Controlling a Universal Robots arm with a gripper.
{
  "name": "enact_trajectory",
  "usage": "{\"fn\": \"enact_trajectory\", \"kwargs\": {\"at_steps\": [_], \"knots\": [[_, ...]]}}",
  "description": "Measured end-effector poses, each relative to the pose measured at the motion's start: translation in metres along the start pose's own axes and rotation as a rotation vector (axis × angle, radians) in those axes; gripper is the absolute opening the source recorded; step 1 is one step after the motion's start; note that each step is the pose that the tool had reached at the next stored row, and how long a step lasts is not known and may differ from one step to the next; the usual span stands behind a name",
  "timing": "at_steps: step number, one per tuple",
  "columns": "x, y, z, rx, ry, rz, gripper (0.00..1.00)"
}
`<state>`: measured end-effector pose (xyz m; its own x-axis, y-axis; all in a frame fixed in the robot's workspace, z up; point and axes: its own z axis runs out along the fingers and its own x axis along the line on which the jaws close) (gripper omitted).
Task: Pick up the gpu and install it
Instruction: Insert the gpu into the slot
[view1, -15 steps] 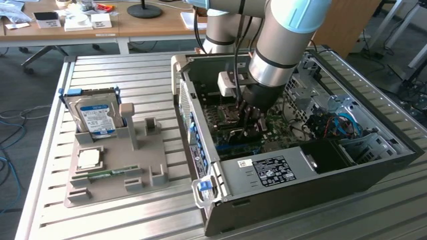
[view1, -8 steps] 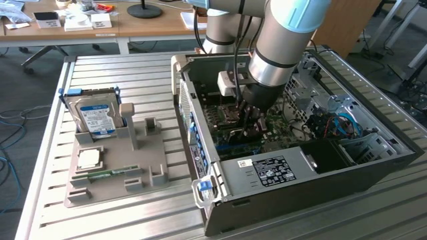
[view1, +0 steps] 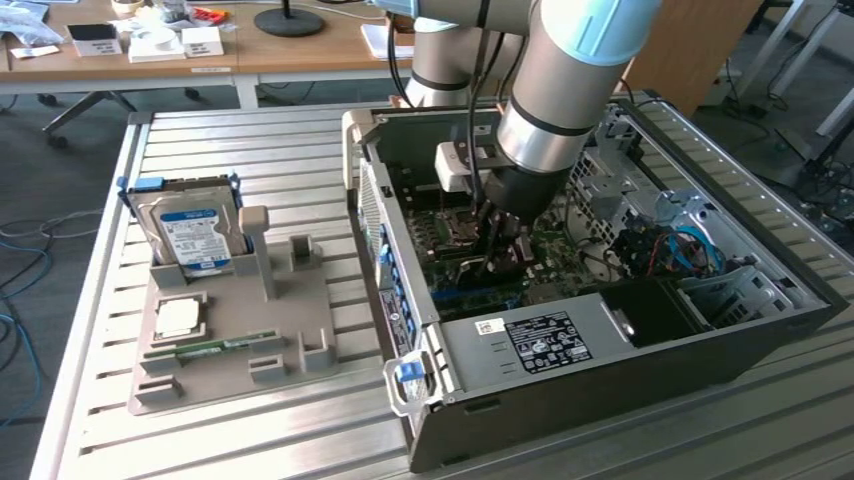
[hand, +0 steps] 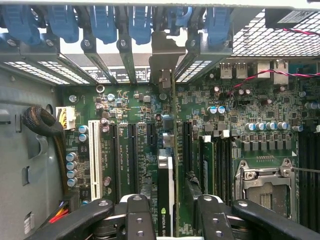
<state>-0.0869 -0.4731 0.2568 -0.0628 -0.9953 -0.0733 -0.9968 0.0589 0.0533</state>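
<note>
The open computer case (view1: 747, 330) lies on a slatted metal table (view1: 240, 440). Right below the tool, the green motherboard (hand: 250, 115) shows a white expansion slot (hand: 93, 157) and black slots to one side of it. Blue retention clips (hand: 105, 22) line the case edge ahead of the tool. The silver processor socket (hand: 265, 187) sits beside it. Well away from the tool, a grey parts tray (view1: 227, 350) holds an upright hard drive (view1: 194, 235), a processor chip (view1: 178, 318) and a memory stick (view1: 214, 348).
</note>
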Motion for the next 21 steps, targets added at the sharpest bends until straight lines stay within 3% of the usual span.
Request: {"fn": "enact_trajectory", "kwargs": {"at_steps": [4, 7, 21], "knots": [[0.0000, 0.0000, 0.0000, 0.0000, 0.0000, 0.000, 0.39], [0.0000, 0.0000, 0.0000, -0.0001, 0.0001, 0.000, 0.27], [0.0000, 0.0000, 0.0000, 0.0000, 0.0000, 0.000, 0.26]]}}
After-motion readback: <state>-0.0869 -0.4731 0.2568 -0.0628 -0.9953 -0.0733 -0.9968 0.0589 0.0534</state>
